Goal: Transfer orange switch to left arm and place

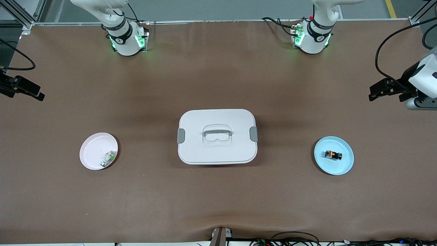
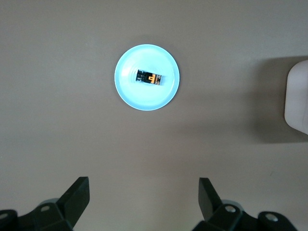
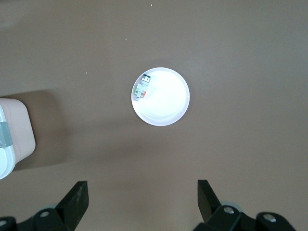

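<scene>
Orange switch on blue plate, well clear of left gripper, fingers apart; right gripper likewise spread

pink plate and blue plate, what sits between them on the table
The white box, lid on, sits midway between the pink plate and the blue plate holding the orange switch; bare table either side, as the front view shows.

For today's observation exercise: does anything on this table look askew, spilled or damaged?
Nothing stands out. The orange switch lies on the blue plate, a green-and-white component on the pink plate, and the box sits shut between them. Both grippers are open.
</scene>
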`<action>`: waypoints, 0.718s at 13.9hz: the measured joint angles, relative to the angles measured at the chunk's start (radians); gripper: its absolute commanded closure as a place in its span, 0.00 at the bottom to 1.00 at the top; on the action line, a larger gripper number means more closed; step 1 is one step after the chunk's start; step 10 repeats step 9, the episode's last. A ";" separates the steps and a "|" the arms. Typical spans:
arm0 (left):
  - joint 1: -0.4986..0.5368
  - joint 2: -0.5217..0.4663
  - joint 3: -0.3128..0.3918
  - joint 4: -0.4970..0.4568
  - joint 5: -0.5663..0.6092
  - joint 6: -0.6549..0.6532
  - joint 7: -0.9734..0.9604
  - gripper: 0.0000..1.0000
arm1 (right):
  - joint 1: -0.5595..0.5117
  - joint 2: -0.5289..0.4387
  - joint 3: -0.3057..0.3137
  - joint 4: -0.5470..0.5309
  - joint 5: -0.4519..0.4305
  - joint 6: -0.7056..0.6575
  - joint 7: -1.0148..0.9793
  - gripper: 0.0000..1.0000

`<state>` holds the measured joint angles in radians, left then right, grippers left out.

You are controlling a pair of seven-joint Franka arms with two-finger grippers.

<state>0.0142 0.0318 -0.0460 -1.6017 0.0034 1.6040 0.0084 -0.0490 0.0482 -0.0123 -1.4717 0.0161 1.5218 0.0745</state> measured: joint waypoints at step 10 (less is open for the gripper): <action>-0.001 0.000 -0.001 0.002 0.000 0.001 -0.050 0.00 | -0.001 -0.001 0.000 0.047 0.000 0.000 0.000 0.00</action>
